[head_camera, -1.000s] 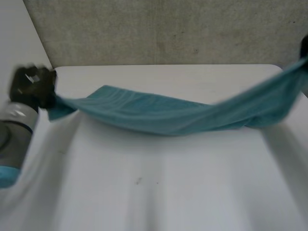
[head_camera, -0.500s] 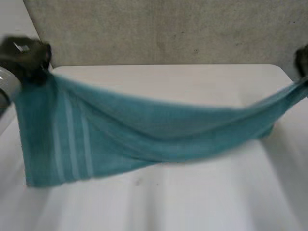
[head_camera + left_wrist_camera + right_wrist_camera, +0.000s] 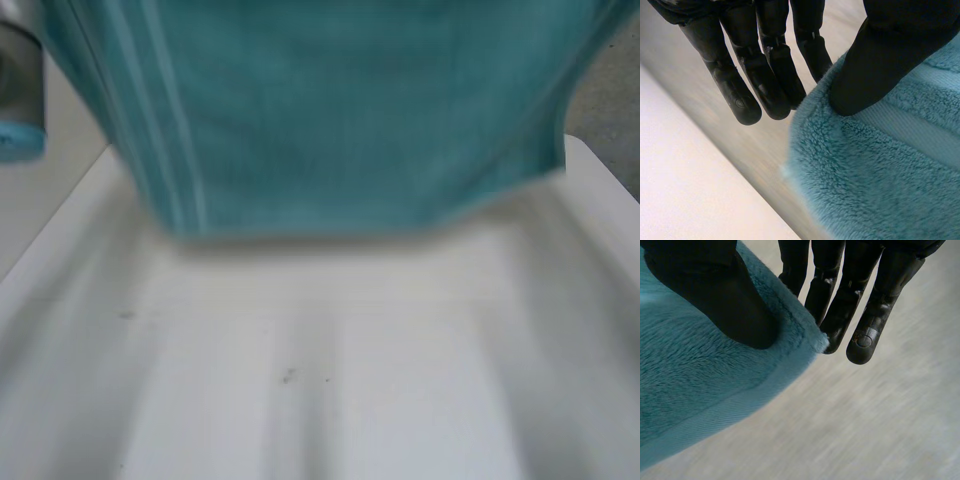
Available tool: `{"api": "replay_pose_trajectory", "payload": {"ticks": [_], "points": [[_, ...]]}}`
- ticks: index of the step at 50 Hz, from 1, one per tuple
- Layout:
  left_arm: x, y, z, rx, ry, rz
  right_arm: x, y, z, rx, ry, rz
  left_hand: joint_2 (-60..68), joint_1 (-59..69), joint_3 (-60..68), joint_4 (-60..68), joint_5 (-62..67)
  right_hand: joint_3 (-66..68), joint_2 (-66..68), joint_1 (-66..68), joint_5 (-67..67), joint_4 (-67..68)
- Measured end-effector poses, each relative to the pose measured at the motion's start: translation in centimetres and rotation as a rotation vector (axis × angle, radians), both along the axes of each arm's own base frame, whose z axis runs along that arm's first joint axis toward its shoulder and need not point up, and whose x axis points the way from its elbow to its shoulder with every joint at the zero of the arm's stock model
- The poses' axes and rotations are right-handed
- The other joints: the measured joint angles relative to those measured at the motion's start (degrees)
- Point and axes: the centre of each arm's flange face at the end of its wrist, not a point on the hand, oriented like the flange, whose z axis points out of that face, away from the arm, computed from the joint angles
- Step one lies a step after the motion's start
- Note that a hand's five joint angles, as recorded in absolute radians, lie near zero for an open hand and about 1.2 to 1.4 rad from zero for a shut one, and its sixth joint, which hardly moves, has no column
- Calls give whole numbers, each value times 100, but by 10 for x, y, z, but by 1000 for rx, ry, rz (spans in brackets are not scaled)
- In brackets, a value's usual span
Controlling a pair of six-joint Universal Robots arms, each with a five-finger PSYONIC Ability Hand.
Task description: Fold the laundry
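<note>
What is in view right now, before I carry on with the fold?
towel: one, teal with pale stripes near one end, held up over the table.
table: one, white, below the towel's hanging edge.
left arm: one, grey with a light-blue cap, beside the towel's striped end.
left hand: one, black, thumb and fingers pinching the towel's edge.
right hand: one, black, thumb and fingers pinching a towel corner.
</note>
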Motion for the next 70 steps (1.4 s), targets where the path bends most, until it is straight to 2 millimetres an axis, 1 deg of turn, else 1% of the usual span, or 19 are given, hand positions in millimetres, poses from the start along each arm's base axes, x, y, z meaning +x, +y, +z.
{"api": "replay_pose_trajectory", "payload": {"ticks": [4, 9, 11, 12, 13, 14, 15, 18, 19, 22, 25, 28, 32, 36, 41, 47, 54, 59, 70], "points": [[5, 16, 32, -113, 78, -35, -1, 22, 23, -79, -35, 32, 0, 0, 0, 0, 0, 0, 0, 0, 19, 0], [7, 17, 20, -66, 98, -58, 0, 29, 8, -23, -17, 61, 0, 0, 0, 0, 0, 0, 0, 0, 32, 0], [7, 13, -16, 52, 98, -71, 2, 30, -22, 78, 13, 90, 0, 0, 0, 0, 0, 0, 0, 0, 31, 0], [7, 13, -16, 52, 98, -71, 2, 30, -22, 78, 13, 90, 0, 0, 0, 0, 0, 0, 0, 0, 31, 0], [8, 10, -43, 138, 96, -76, 3, 29, -40, 137, 29, 104, 0, 0, 0, 0, 0, 0, 0, 0, 32, 0], [8, 10, -43, 138, 96, -76, 3, 29, -40, 137, 29, 104, 0, 0, 0, 0, 0, 0, 0, 0, 32, 0], [9, 10, -61, 191, 96, -78, 4, 29, -70, 230, 50, 124, 0, 0, 0, 0, 0, 0, 0, 0, 32, 0], [10, 10, -83, 259, 96, -79, 5, 30, -91, 294, 64, 136, 0, 0, 0, 0, 0, 0, 0, 0, 32, 0], [12, 11, -118, 359, 97, -79, 6, 33, -120, 381, 83, 158, 0, 0, 0, 0, 0, 1, 0, 0, 32, 0], [15, 15, -175, 508, 94, -73, 10, 40, -172, 532, 118, 213, 3, 0, 1, 0, 0, 2, 0, 0, 32, 0], [16, 21, -216, 609, 84, -65, 13, 47, -209, 637, 143, 258, 4, 0, 1, 1, 0, 2, 0, 0, 32, 0], [18, 30, -245, 686, 71, -57, 15, 55, -241, 730, 169, 295, 4, 0, 1, 1, 0, 2, 0, 0, 32, 1], [21, 43, -263, 749, 51, -47, 15, 67, -264, 802, 207, 311, 4, 0, 1, 0, 0, 2, 0, 0, 32, 0], [26, 61, -263, 784, 19, -31, 11, 83, -265, 830, 268, 301, 4, 0, 1, 1, -2, 2, 0, 0, 32, 0], [36, 82, -250, 797, -21, 1, 1, 100, -247, 834, 332, 268, 4, 0, 1, 1, -2, 3, 0, 0, 32, 0], [57, 137, -204, 822, -154, 72, -34, 139, -203, 937, 417, 176, 5, 0, 1, 0, -2, 3, 0, 0, 32, 0], [64, 172, -185, 898, -214, 20, -62, 161, -181, 1047, 453, 116, 5, 0, 1, 0, -2, 3, 0, 0, 32, 0], [64, 170, -185, 912, -215, -18, -68, 157, -181, 1034, 455, 101, 5, 0, 1, 0, -2, 3, 0, 0, 32, 0], [44, 92, -221, 863, -234, -106, -57, 82, -233, 942, 316, 119, 5, 0, 1, 0, -2, 3, 0, 0, 32, 1]]}}
